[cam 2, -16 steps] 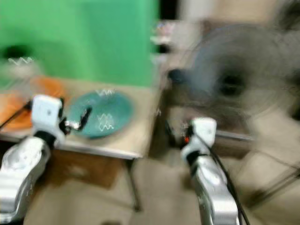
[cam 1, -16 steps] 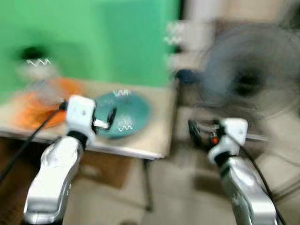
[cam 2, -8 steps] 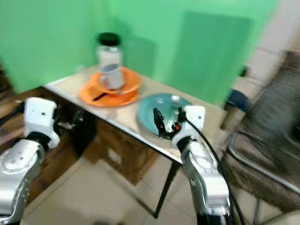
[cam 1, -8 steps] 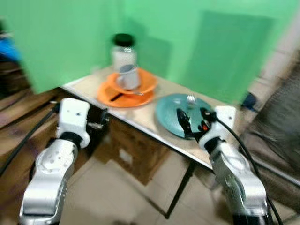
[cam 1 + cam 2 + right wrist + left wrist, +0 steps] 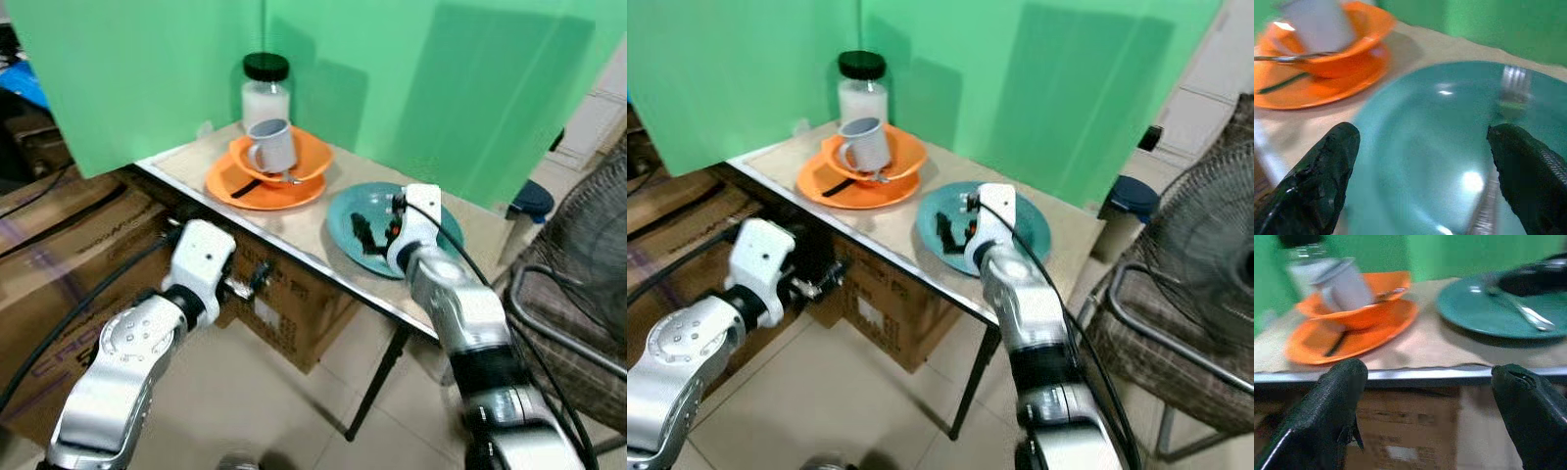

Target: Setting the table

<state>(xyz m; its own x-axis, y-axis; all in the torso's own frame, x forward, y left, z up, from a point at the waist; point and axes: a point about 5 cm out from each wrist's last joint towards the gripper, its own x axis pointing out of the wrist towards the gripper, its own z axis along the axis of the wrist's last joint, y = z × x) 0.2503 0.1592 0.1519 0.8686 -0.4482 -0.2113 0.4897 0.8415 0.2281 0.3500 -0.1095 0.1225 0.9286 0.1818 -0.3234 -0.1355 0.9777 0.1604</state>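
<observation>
While glossy round teal plate [image 5: 1415, 147] gleams, right end effector [image 5: 377, 232] spreads wide above it.

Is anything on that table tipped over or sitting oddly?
Yes: the grey mug sits tilted inside the orange bowl, which is stacked on the orange plate, rather than upright on the table. A fork lies on the teal plate. Nothing looks spilled.

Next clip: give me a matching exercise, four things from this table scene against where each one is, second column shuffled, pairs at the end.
Things:
1. grey mug
2. fork
3. glass jar
4. left pincer

Places:
A. in front of the table edge, higher than the table top
B. on the teal plate
C. in the orange bowl
D. behind the orange dishes, by the green wall

Pairs: 1-C, 2-B, 3-D, 4-A
</observation>
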